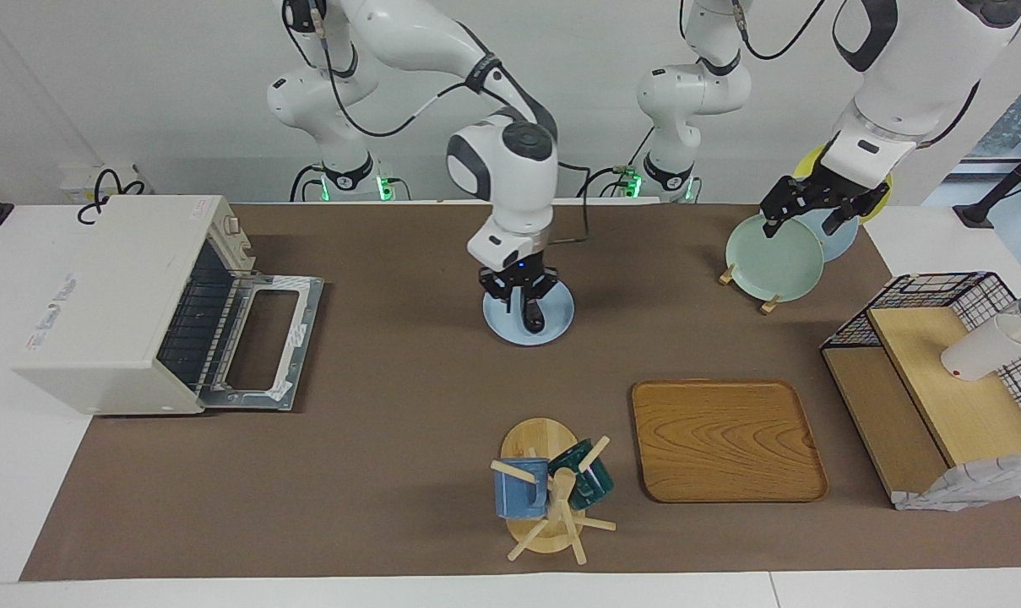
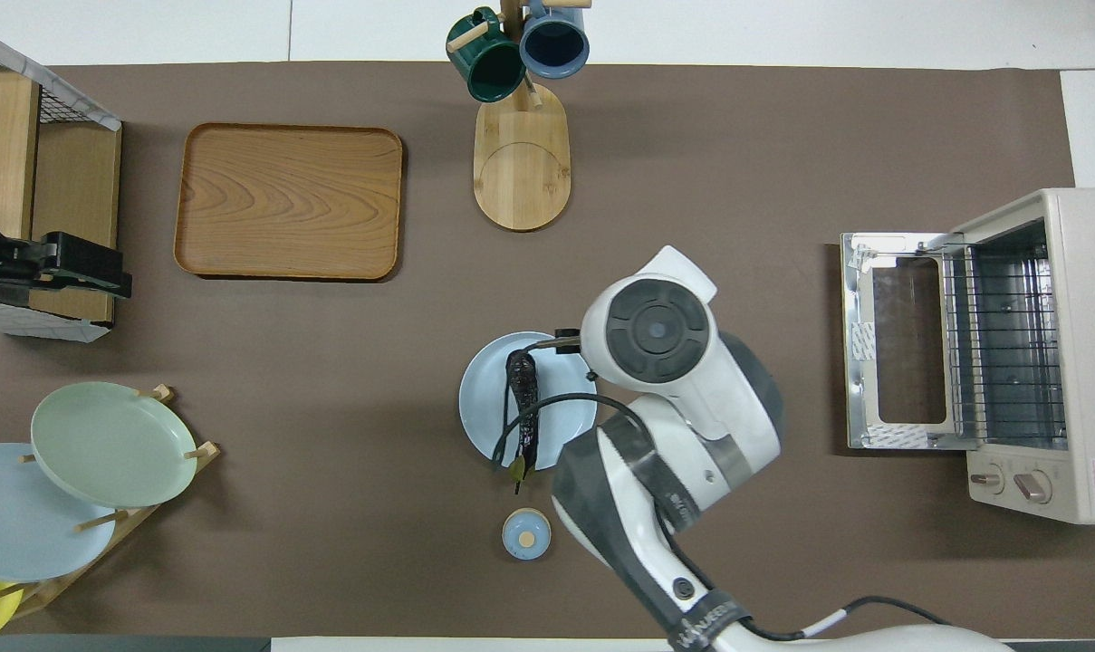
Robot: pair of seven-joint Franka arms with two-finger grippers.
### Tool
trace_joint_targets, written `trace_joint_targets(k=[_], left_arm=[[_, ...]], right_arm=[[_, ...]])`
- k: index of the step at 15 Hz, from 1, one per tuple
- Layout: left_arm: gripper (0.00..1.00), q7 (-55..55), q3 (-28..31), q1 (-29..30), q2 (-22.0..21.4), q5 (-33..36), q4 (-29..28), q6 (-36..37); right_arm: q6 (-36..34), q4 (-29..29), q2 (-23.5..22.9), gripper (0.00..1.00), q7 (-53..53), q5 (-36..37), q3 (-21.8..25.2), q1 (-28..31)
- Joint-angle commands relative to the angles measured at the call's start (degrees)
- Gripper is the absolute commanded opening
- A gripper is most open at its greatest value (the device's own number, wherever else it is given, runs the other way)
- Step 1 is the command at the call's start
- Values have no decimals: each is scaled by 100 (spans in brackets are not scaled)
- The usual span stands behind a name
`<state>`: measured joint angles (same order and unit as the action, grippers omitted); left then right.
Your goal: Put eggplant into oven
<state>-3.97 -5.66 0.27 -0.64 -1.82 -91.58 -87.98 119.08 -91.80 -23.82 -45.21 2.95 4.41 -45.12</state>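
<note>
The glossy dark purple eggplant (image 2: 523,403) lies flat on a pale blue plate (image 2: 484,407) mid-bench, green stem end toward the robots, while the boxy cream-white oven (image 1: 105,304) sits at the right arm's end, its glass door (image 1: 269,342) dropped flat open and wire rack showing.

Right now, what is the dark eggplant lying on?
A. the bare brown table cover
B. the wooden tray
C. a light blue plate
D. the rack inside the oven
C: the eggplant lies across the light blue plate in the middle of the table, with the right gripper over it; the oven stands with its door down at the right arm's end of the table, and nothing shows on its rack.
</note>
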Motion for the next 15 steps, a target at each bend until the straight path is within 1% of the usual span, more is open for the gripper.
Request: trace_joint_targets(k=[1,2,3,5,6,10,12,15], left_arm=[[100,-60,21,-62,-59,59,-123,-61],[100,-60,21,-62,-50,59,-114,-70],[100,-60,21,-71,-15,68,-53,-44],[100,-59,30,-71,11,68,52,52],[100,-51,21,-71,20,77,53,131],[100,-42,30,-54,38,94,96,342],[100,-51,4,-19,-32,94,97,334],[100,-24,-5,-27,-68,94,61,325]], right_arm=[[-114,1059,-799,29,-479,4,25,-294],[157,1015,-817,30,-637,56,16,-461],[368,814,-852,31,-734,30,25,-654],[904,226,-835,39,-866,100,25,-883],[994,41,-800,44,-867,118,25,-928],[740,-23,-738,45,-867,276,33,-964],[635,21,-738,45,-867,355,33,-964],[634,-22,-738,47,-867,364,33,-964]])
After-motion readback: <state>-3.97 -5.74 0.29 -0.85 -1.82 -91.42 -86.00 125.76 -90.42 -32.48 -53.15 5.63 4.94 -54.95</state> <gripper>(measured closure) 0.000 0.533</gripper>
